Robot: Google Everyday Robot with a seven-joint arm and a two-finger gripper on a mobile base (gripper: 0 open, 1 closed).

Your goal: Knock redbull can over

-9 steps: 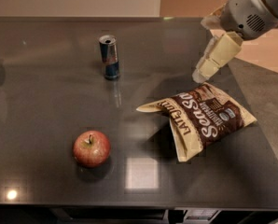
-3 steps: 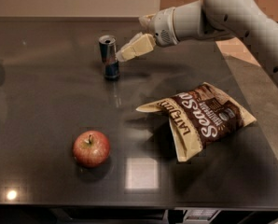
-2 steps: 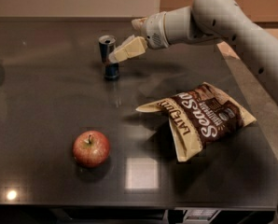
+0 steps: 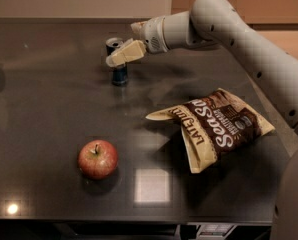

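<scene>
The redbull can [image 4: 120, 76] stands upright on the dark table [image 4: 44, 99], toward the back and left of centre. It is slim and blue, with a silver top. My gripper [image 4: 122, 54] reaches in from the right on the white arm [image 4: 229, 29]. It sits in front of the can's upper half and hides its middle. From this view I cannot tell whether it touches the can.
A red apple [image 4: 98, 158] sits near the front left. A brown and cream chip bag [image 4: 216, 126] lies at the right. The table's front edge runs along the bottom of the view. A wall stands behind the table.
The arm has swung left across the table from the right side. The gripper now overlaps the can's upper half. The can still stands in the same spot.
</scene>
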